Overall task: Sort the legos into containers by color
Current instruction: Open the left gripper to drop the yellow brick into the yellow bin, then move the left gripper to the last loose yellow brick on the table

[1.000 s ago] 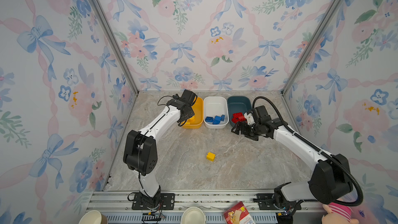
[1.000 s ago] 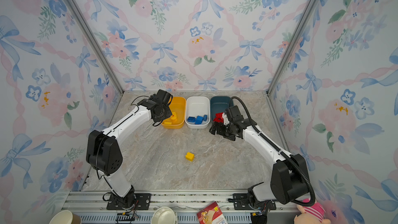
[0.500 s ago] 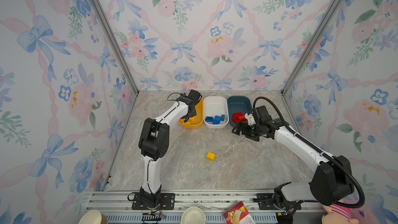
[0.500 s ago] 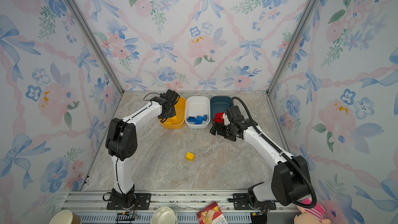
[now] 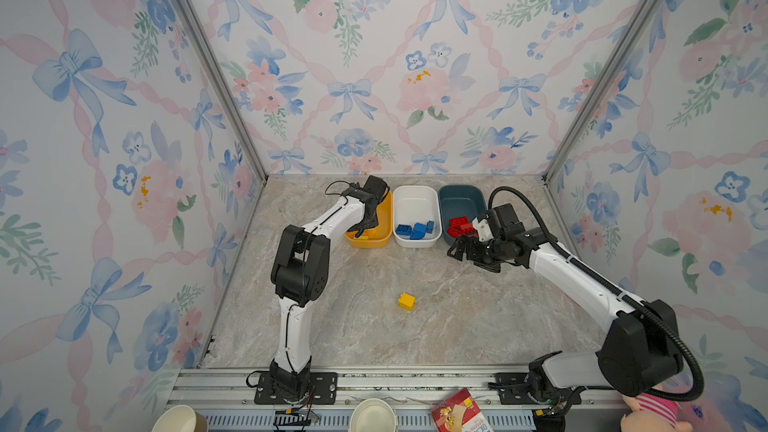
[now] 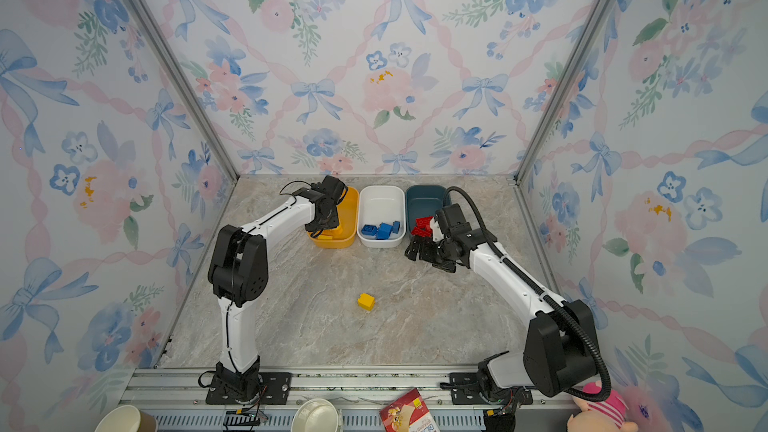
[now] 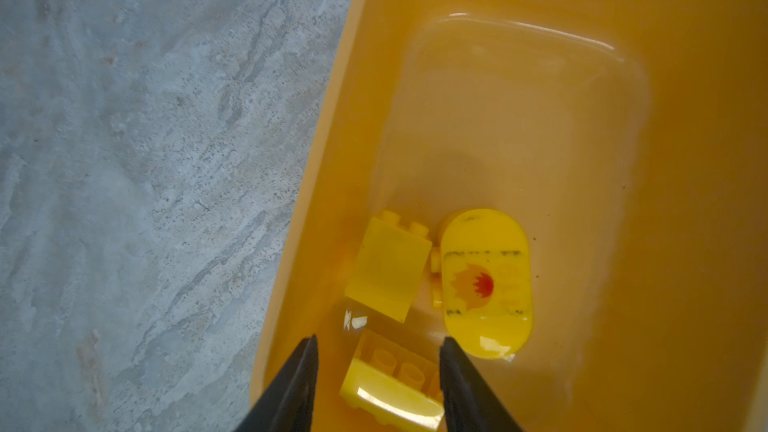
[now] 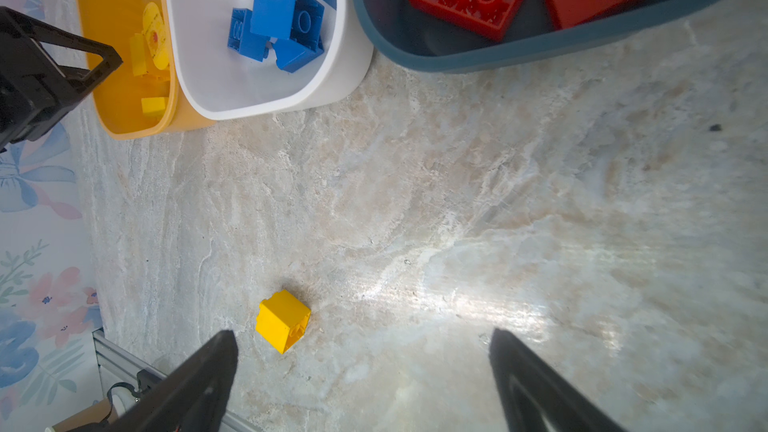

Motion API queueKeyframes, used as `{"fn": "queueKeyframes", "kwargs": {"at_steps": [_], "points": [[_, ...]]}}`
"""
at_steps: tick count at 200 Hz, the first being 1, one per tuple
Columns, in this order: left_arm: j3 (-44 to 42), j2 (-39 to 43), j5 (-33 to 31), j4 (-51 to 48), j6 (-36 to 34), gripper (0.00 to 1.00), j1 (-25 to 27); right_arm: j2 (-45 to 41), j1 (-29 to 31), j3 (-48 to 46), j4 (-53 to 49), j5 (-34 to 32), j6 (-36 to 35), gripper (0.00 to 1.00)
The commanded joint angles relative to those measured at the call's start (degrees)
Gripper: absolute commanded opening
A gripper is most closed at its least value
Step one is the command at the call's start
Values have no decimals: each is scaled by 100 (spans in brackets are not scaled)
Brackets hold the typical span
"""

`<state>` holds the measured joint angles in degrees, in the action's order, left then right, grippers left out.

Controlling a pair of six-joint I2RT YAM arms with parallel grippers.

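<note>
Yellow brick (image 5: 406, 301) on table (image 5: 457, 326), L pincer (image 7: 379, 339) apart over yellow tub (image 7: 623, 160) — R pincer (image 8: 362, 332) apart nr teal tub (image 8: 498, 56), cups (image 5: 372, 415) by rail (image 5: 395, 380)

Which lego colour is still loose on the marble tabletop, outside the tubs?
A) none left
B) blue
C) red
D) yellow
D: one small yellow studded plastic brick lies alone on the marble tabletop. The blue bricks sit in the white plastic tub, and the red bricks in the dark teal plastic tub.

Marble tabletop (image 5: 374, 338): three tubs (image 5: 415, 243), yellow brick (image 5: 406, 301)
</note>
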<state>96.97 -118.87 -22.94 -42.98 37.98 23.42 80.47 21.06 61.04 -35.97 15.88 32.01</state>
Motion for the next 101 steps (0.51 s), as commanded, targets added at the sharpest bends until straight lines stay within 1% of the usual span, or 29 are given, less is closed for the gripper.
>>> {"fn": "queueKeyframes", "kwargs": {"at_steps": [1,42,101], "points": [[-123,315,74,9,66,50,-45,13,25,120,-94,-28,17,97],[-392,678,279,99,62,52,23,9,43,104,-90,-45,12,97],[-1214,1524,608,278,-68,59,314,-13,78,73,-107,-76,7,97]]}}
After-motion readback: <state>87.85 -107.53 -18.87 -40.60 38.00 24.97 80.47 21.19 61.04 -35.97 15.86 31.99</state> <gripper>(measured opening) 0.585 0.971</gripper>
